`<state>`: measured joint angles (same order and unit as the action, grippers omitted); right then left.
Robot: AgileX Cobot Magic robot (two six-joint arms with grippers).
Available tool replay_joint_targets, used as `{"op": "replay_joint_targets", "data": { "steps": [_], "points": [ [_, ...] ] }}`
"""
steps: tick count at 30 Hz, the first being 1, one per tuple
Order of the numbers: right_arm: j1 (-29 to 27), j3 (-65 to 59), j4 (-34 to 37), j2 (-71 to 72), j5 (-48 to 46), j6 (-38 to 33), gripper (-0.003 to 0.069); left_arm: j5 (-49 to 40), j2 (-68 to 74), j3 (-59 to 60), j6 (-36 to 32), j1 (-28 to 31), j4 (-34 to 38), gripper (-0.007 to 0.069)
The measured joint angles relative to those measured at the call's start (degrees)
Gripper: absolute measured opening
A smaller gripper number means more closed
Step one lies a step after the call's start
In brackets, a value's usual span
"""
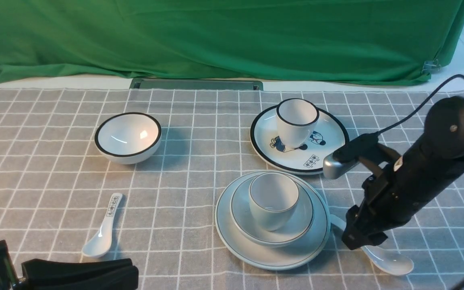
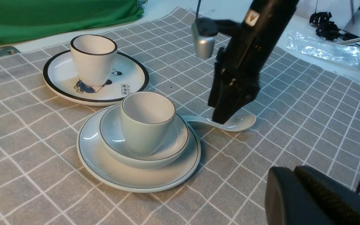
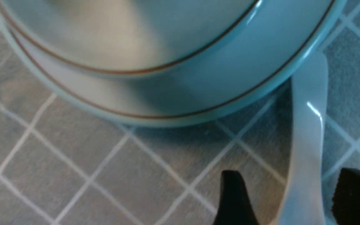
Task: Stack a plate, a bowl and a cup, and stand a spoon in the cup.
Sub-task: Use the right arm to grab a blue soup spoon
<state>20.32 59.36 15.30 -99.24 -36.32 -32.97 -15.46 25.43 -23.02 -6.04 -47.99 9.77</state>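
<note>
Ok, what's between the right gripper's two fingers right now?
The spoon's handle: the right wrist view shows it lying on the tablecloth between the open right gripper's fingers, its far end by the plate's rim.

The right arm (image 1: 437, 161) is matte black, with a rounded joint housing bearing a small silver screw (image 1: 453, 128). A small white label (image 1: 398, 164) marks its forearm. A silver-grey camera pod (image 1: 334, 166) at the wrist trails a thin black cable (image 1: 417, 108). The right gripper (image 1: 363, 241) has black wedge-shaped fingers (image 3: 233, 200). The left gripper (image 1: 129, 274) is also black, and one of its fingers is finely textured.
</note>
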Motion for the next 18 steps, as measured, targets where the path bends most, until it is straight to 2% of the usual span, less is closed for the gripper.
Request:
{"op": "replay_joint_targets", "data": {
  "steps": [12,14,16,17,18],
  "points": [
    [-0.1,3.0,-2.1,-7.6,2.6,-2.7,0.0440,0.0,0.0,0.0,-0.2,0.0,0.0,0.0011],
    [-0.1,3.2,-2.3,-7.7,2.6,-2.7,0.0413,0.0,0.0,0.0,-0.2,0.0,0.0,0.0011],
    [-0.2,3.2,-3.0,-7.8,2.8,-2.5,0.0309,0.0,0.0,0.0,-0.2,0.0,0.0,0.0011],
    [-0.2,3.2,-3.4,-7.7,2.8,-2.0,0.0229,0.0,0.0,0.0,-0.2,0.0,0.0,0.0011],
    [-0.2,3.2,-3.5,-7.6,2.8,-1.7,0.0215,0.0,0.0,0.0,-0.2,0.0,0.0,0.0011]
  ]
}}
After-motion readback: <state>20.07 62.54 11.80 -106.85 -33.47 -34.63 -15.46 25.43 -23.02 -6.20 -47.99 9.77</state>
